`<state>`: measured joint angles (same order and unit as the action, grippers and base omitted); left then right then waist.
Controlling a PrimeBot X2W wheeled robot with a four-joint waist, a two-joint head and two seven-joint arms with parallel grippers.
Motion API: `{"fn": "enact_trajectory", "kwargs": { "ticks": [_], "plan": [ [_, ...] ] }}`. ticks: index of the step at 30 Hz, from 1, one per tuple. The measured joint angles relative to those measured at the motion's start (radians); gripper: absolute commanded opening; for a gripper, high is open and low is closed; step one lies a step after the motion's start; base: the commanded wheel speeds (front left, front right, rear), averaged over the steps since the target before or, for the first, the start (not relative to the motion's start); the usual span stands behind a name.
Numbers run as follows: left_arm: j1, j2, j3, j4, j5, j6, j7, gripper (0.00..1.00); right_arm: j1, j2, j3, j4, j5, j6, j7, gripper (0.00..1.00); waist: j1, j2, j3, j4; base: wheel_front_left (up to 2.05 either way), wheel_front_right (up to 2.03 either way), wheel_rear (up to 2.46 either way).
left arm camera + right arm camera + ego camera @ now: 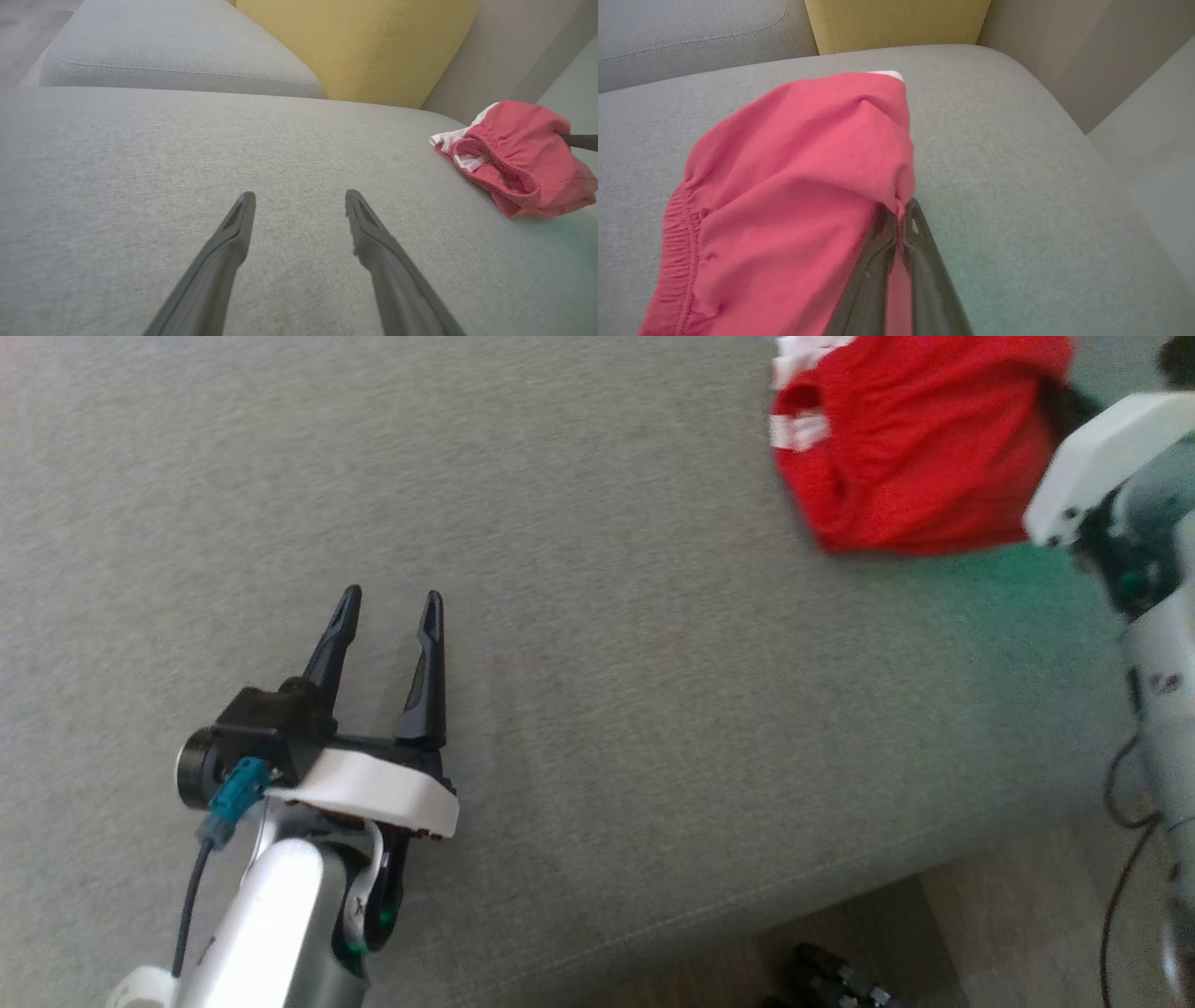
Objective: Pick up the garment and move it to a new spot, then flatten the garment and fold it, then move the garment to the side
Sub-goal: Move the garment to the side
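Note:
The garment (915, 439) is a bunched red piece with white trim, at the top right of the head view on the grey sofa seat (597, 644). My right gripper (901, 212) is shut on a pinch of the garment (794, 177), which drapes up over its fingers. In the left wrist view the garment (518, 158) hangs at the right, with a dark finger (579, 141) of the right gripper entering its side. My left gripper (392, 602) is open and holds nothing, low over the bare seat, far to the left of the garment. Its two fingers spread wide around nothing.
A yellow cushion (364, 46) stands against the back of the sofa. A second grey seat cushion (177, 51) lies beyond. The seat's front edge (747, 915) drops to a wooden floor, where a dark object (831, 980) lies. Cables (1125, 821) hang beside my right arm.

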<state>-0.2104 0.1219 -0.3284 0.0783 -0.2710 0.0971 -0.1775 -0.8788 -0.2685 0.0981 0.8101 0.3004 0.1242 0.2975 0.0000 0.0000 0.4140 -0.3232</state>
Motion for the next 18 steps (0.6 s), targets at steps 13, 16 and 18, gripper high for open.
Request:
{"fn": "enact_trajectory", "kwargs": {
  "ticks": [13, 16, 18],
  "plan": [
    [0.001, -0.001, -0.003, -0.037, -0.002, 0.017, -0.006, 1.0, -0.094, -0.131, -0.163, 0.082, -0.207, 0.0, 0.012, 0.0, 0.0, 0.0, 0.018, 0.114, 0.0, 0.0, 0.0],
    [0.002, -0.001, -0.004, -0.038, -0.002, 0.017, -0.009, 1.0, -0.1, -0.134, -0.182, 0.079, -0.247, 0.0, 0.021, 0.0, 0.0001, 0.0, 0.019, 0.123, 0.0, 0.0, 0.0],
    [0.002, -0.001, -0.008, -0.038, -0.005, 0.019, -0.01, 1.0, -0.1, -0.141, -0.219, 0.076, -0.294, 0.0, 0.03, 0.0, 0.0, 0.0, 0.02, 0.124, 0.0, 0.0, 0.0]
  ]
}}
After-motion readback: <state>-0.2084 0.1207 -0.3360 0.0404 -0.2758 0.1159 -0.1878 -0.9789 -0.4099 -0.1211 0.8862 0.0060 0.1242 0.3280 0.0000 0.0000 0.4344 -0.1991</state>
